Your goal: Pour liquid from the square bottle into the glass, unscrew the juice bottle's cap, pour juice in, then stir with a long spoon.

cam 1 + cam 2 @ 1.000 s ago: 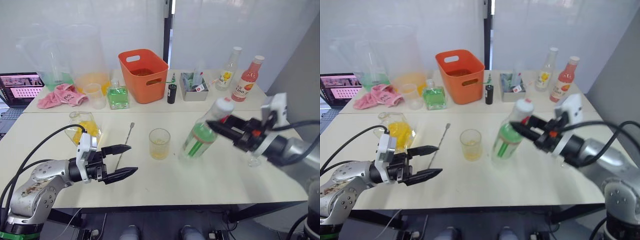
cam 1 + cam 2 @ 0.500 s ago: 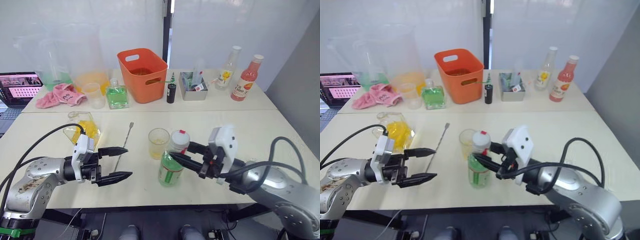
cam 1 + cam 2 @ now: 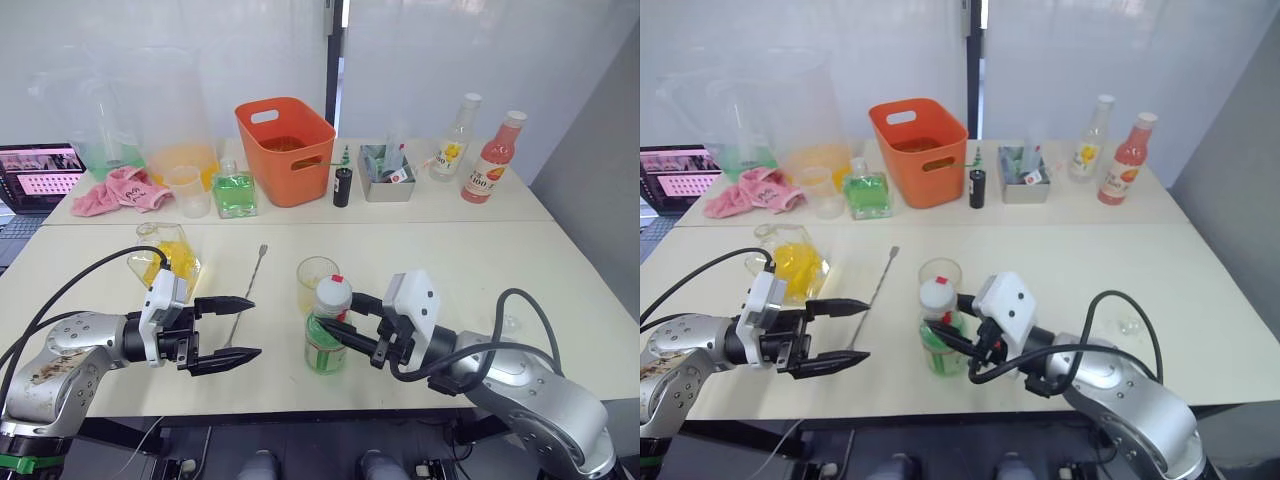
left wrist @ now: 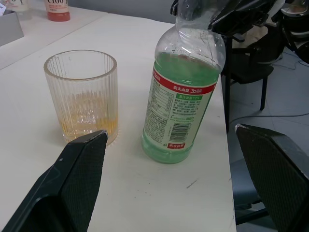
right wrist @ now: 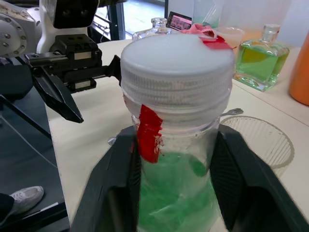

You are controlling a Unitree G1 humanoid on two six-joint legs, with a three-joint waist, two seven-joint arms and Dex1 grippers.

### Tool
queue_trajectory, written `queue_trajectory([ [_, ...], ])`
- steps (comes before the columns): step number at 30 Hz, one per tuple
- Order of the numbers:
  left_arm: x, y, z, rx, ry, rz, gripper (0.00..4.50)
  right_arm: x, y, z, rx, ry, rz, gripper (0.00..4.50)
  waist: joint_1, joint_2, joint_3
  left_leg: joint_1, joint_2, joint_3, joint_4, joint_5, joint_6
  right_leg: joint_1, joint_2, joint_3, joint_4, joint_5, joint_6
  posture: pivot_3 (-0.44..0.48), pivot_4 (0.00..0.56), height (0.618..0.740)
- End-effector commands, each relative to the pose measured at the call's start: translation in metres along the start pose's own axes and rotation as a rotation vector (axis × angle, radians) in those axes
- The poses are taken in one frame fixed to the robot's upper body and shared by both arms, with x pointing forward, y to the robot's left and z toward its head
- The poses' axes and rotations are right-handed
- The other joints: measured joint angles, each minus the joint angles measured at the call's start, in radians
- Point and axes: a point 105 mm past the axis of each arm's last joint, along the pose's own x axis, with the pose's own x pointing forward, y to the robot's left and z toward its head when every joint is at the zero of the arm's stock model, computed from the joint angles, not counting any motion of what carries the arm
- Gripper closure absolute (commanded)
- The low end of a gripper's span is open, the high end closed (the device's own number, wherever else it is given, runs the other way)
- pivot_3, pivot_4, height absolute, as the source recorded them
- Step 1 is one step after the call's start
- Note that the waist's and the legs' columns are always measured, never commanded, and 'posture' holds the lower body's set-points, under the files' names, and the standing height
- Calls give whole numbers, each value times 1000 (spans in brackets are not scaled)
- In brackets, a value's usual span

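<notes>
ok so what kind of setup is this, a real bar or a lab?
Likely a lab mock-up of a drinks bench, not a real bar: plain white tables pushed together before a frosted partition, a laptop at one end, large plastic measuring jugs, and an orange bin among the bottles.

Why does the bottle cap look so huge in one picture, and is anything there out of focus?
In the right wrist view the cap sits very close to the lens, so it looms large; the green square bottle and things behind look soft. In the left wrist view the juice bottle and glass are crisp, while that gripper's own fingers blur at the edge.
</notes>
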Motion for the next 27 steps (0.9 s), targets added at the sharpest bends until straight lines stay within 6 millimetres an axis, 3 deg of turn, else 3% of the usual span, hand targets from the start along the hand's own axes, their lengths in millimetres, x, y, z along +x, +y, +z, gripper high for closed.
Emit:
queue_trajectory([
  [1, 1, -2, 7, 39, -4, -10, 0, -1, 0, 2, -5, -8, 13, 1093, 0, 0, 0, 0, 0, 0, 0, 0, 0, 0, 0, 0, 0, 0, 0, 0, 150, 739],
  [4, 1, -2, 6, 40, -6, -8, 0, -3, -4, 7, -4, -27, 17, 100, 0, 0, 0, 0, 0, 0, 0, 0, 0, 0, 0, 0, 0, 0, 0, 0, 150, 739],
  [5, 1, -3, 6, 39, -7, -7, 0, -4, -5, 10, -2, -39, 20, 42, 1, 0, 0, 0, 0, 0, 0, 0, 0, 0, 0, 0, 0, 0, 0, 0, 150, 739],
  [9, 1, -4, 6, 38, -8, -8, 0, -8, -9, 16, 10, -56, 50, 42, 0, 0, 0, 0, 0, 0, 0, 0, 0, 0, 0, 0, 0, 0, 0, 0, 150, 739],
  [15, 3, -4, 6, 40, -10, -27, 0, -17, -21, 23, -3, -61, 308, 42, 1, 0, 0, 0, 0, 0, 0, 0, 0, 1, 0, 0, 0, 0, 0, 0, 150, 739],
  [22, 6, -5, 11, 49, -14, -39, 0, 2, -34, 17, -73, -71, 555, 42, -5, 0, 0, 1, 0, 0, 0, 0, 0, 1, 1, 0, 0, 0, 0, 0, 150, 739],
  [27, 6, -10, 16, 57, -24, -53, 0, 16, -32, 13, -110, -89, 664, 42, -3, 0, 0, 0, 0, 0, 0, 0, 0, 1, 1, 0, 0, 0, 0, 0, 150, 739],
])
